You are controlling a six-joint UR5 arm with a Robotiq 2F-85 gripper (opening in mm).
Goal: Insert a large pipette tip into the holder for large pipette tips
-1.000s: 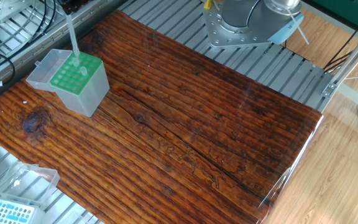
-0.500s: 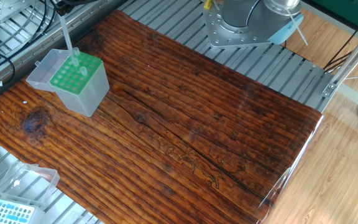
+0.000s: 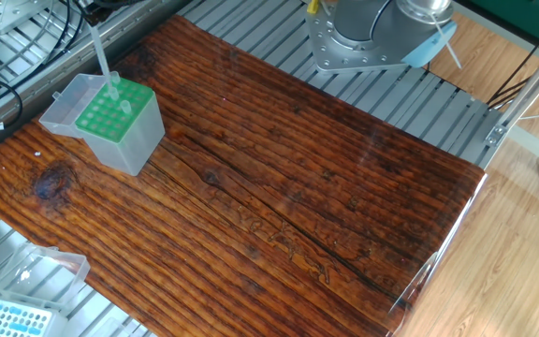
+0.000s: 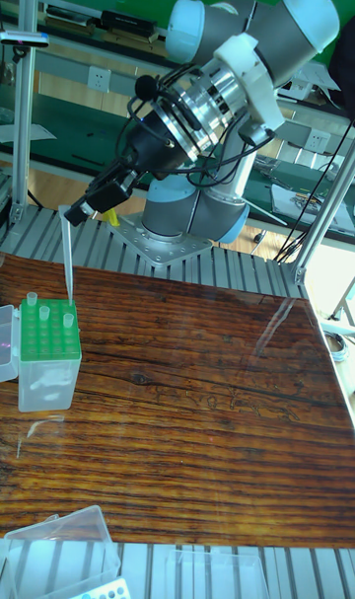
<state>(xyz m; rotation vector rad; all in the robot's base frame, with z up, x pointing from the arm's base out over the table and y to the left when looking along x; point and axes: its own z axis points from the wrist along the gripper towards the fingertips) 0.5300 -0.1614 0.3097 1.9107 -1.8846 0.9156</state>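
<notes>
The holder for large pipette tips (image 3: 110,114) (image 4: 47,350) stands at the wooden table's far left, its green top plate showing and its clear lid (image 3: 64,105) folded open. A few short tips sit in the holes. My gripper (image 4: 75,214) hangs above it, shut on a large pipette tip (image 4: 68,259) (image 3: 100,51). The tip points down, almost upright, and its fine end is just over the plate's back corner. Whether the end is inside a hole cannot be told. In one view the gripper is mostly out of the picture.
A flatter box with a light blue grid top (image 3: 7,320) (image 4: 104,589) and an open clear lid (image 3: 43,267) lies off the table's near left corner. The robot base (image 3: 363,37) (image 4: 182,226) stands behind the table. Cables (image 3: 7,65) run at the far left.
Between one second and half a second ago the held tip shifted slightly left over the holder. It has stayed still since.
</notes>
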